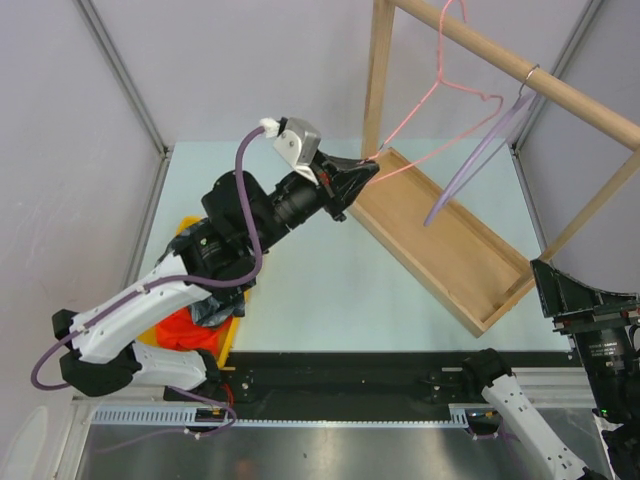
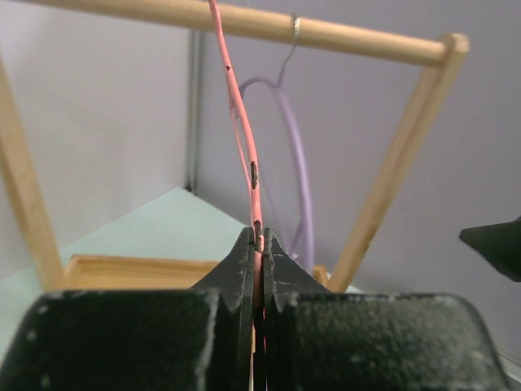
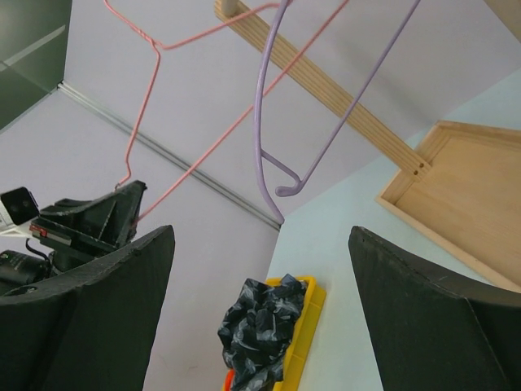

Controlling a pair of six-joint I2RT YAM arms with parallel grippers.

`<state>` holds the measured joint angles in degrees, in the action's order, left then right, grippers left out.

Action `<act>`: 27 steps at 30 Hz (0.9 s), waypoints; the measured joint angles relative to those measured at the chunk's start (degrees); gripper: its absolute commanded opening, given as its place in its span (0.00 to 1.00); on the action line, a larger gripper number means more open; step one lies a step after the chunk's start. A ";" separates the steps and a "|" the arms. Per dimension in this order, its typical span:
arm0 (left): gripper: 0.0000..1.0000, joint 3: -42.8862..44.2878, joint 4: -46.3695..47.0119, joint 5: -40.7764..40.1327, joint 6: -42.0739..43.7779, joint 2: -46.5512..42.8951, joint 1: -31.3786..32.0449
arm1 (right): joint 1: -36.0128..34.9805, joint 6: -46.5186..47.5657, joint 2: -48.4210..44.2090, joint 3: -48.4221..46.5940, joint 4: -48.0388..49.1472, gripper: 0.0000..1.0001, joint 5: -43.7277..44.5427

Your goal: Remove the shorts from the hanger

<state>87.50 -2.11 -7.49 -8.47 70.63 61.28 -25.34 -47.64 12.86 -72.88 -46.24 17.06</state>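
- Left gripper [image 2: 257, 238]: fingers pressed together on a lower corner of the pink hanger [image 2: 253, 175], at the far centre of the table.
- Right gripper [image 3: 259, 244]: fingers wide apart, holding nothing, at the near right, well apart from both hangers.
- Pink hanger and purple hanger [image 3: 260, 106]: both hang bare from the rod [image 1: 560, 90], above the tray [image 1: 440, 240]; no cloth on either.
- Orange shorts [image 1: 185, 335] and dark shorts [image 3: 260, 322]: bunched together in the yellow bin [image 3: 299, 322] at the near left, partly hidden under the left arm in the top view.
- Step in hand: judged to be the close of the task, since both pairs are already off and only the bare pink wire is gripped.
- Next move: likely calls for parting the left fingers and drawing back gently, so the hanger does not slip off the rod.
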 measured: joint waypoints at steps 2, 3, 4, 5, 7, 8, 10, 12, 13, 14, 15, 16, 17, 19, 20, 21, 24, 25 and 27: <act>0.00 3.41 0.22 2.71 -0.07 2.56 -0.44 | -0.07 -0.37 0.00 0.00 -0.02 0.92 -0.11; 0.00 5.38 -0.22 3.85 -0.13 3.85 -0.70 | -0.11 -0.39 0.00 0.00 -0.02 0.92 -0.15; 0.00 7.91 -0.55 5.18 -0.33 5.66 -1.05 | -0.13 -0.44 0.00 0.00 -0.02 0.92 -0.17; 0.00 10.12 -0.83 6.45 -0.57 7.43 -1.38 | -0.20 -0.46 0.00 0.00 -0.02 0.92 -0.17; 0.00 13.27 -2.03 8.33 -0.98 10.14 -1.75 | -0.39 -0.63 0.00 0.00 -0.02 0.91 -0.22; 0.00 14.25 -2.54 9.14 -1.20 11.21 -1.86 | -0.48 -0.70 -0.04 0.00 -0.02 0.92 -0.20; 0.00 16.24 -4.76 10.40 -2.01 13.73 -1.97 | -0.79 -0.81 -0.11 0.00 -0.02 0.91 -0.17; 0.00 16.98 -6.97 11.37 -2.64 15.82 -2.05 | -1.11 -0.85 -0.13 0.00 0.00 0.92 -0.15; 0.00 16.98 -8.09 11.74 -2.99 16.63 -2.05 | -1.29 -0.85 -0.13 0.00 0.00 0.91 -0.15; 0.00 16.98 -9.05 11.89 -3.19 17.35 -2.05 | -1.44 -0.87 -0.13 0.00 0.00 0.91 -0.15; 0.00 16.98 -10.12 12.07 -3.54 18.01 -2.05 | -1.55 -0.90 -0.13 0.00 0.00 0.91 -0.15; 0.00 16.98 -11.37 12.13 -3.63 18.56 -2.05 | -1.66 -0.96 -0.13 0.00 0.00 0.91 -0.15; 0.01 16.98 -12.20 12.11 -3.69 19.02 -2.05 | -1.73 -1.03 -0.13 0.00 0.00 0.91 -0.15; 0.01 16.94 -12.90 11.76 -3.74 19.28 -2.08 | -1.81 -1.11 -0.13 0.00 0.00 0.91 -0.15; 0.02 16.92 -13.20 11.69 -3.80 19.26 -2.12 | -1.81 -1.25 -0.13 0.00 0.00 0.91 -0.15; 0.11 16.92 -13.27 11.69 -4.00 19.19 -2.12 | -1.81 -1.29 -0.13 0.00 -0.02 0.91 -0.15; 0.49 16.74 -14.01 11.26 -4.20 18.86 -2.12 | -1.81 -1.46 -0.11 0.00 -0.02 0.91 -0.15; 0.56 16.65 -14.67 11.04 -4.59 18.82 -2.21 | -1.81 -1.49 -0.09 0.00 -0.04 0.92 -0.15; 0.68 16.35 -16.13 10.64 -5.40 18.78 -2.58 | -1.81 -1.49 -0.07 0.00 -0.09 0.92 -0.15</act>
<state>103.85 -18.24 3.16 -13.87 89.41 58.70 -27.16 -49.12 12.80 -72.88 -46.33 16.91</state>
